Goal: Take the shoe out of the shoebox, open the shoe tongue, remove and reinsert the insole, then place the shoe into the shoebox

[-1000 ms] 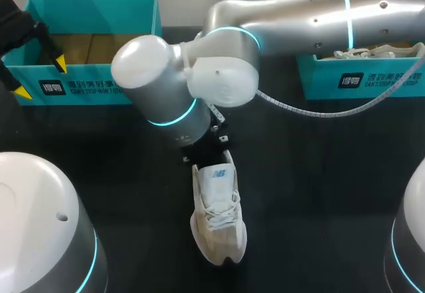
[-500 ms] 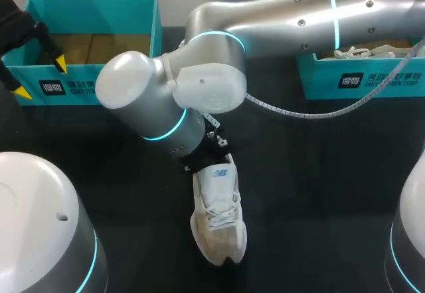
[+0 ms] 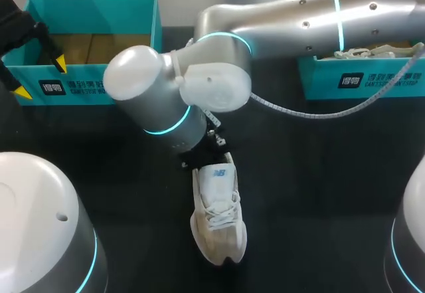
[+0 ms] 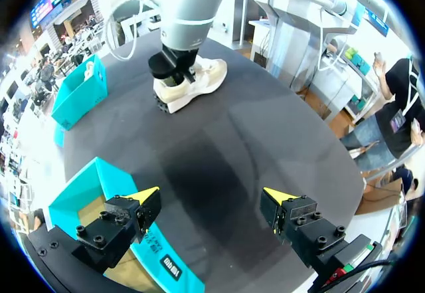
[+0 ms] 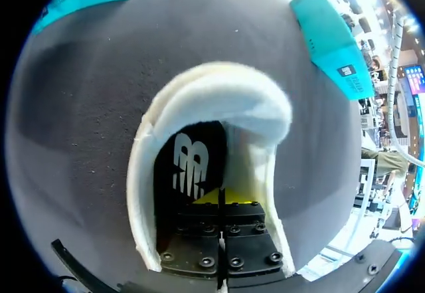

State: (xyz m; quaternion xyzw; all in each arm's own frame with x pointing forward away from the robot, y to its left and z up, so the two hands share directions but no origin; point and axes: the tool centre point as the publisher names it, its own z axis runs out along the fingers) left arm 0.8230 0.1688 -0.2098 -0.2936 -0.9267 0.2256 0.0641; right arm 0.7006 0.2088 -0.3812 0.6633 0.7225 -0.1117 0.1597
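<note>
A cream-white shoe (image 3: 218,223) lies on the black table (image 3: 319,173), toe toward me; the left wrist view shows it far ahead (image 4: 196,84). My right arm reaches across from the right. Its gripper (image 5: 221,198) is shut, with the yellow tips together, down inside the shoe's padded collar (image 5: 219,94) on the black insole (image 5: 189,167). I cannot tell whether the insole is pinched. In the head view the wrist (image 3: 199,148) hides those fingers. My left gripper (image 3: 41,78) (image 4: 211,195) hangs open and empty over the front wall of the left teal shoebox (image 3: 93,4).
A second teal shoebox (image 3: 358,80) stands at the back right with another pale shoe (image 3: 365,52) in it. The right arm's cable (image 3: 299,110) loops above the table. Large arm bases (image 3: 40,226) fill both near corners.
The right arm's wrist and elbow swung a little left, then partly back, staying at the shoe's heel. Shoe and left arm have not moved.
</note>
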